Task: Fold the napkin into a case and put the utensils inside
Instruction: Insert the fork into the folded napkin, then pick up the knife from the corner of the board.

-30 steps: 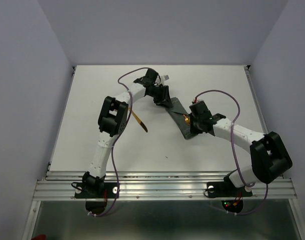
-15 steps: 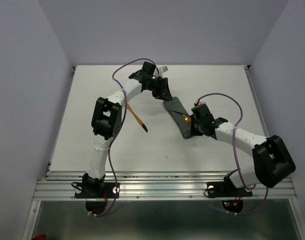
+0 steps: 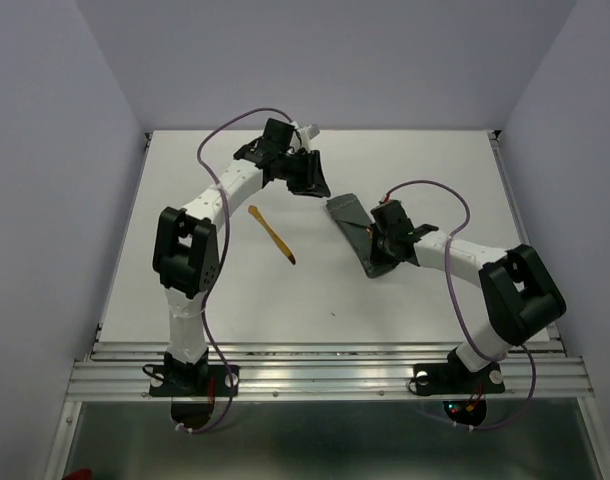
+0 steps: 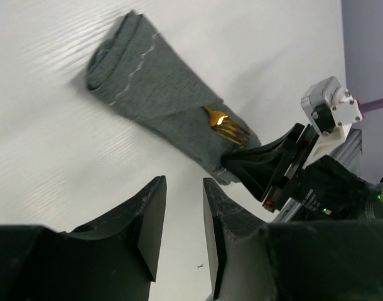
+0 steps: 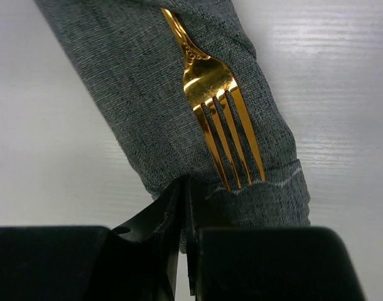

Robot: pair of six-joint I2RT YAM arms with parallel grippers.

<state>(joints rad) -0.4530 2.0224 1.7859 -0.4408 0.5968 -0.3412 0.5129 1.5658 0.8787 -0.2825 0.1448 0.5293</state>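
Grey case, top view: your case (image 3: pixel 347 212) lies slantwise on the counter (image 3: pixel 185 290), right of centre, with the right gripper (image 3: pixel 378 248) over its near end.
Loose utensil, top view: the second utensil (image 3: pixel 272 235) lies bare on the counter, well apart to the left of the case.
Left gripper, top view: the left gripper (image 3: pixel 310 180) hangs at the far side, above nothing of the task.
Left wrist view: the left gripper (image 4: pixel 182 188) has its jaws apart and empty. The fork (image 4: pixel 226 125) shows only its head out of a fold of the case (image 4: pixel 160 94).
Right wrist view: the right gripper (image 5: pixel 185 188) is closed at the hem just below the fork (image 5: pixel 210 94) tines. You cannot tell whether cloth is pinched.
Risk: if cloth is caught, pulling away could drag the case (image 5: pixel 116 94) open and let the fork slide out. The thin loose utensil, lying flat, may slip from your grasp.
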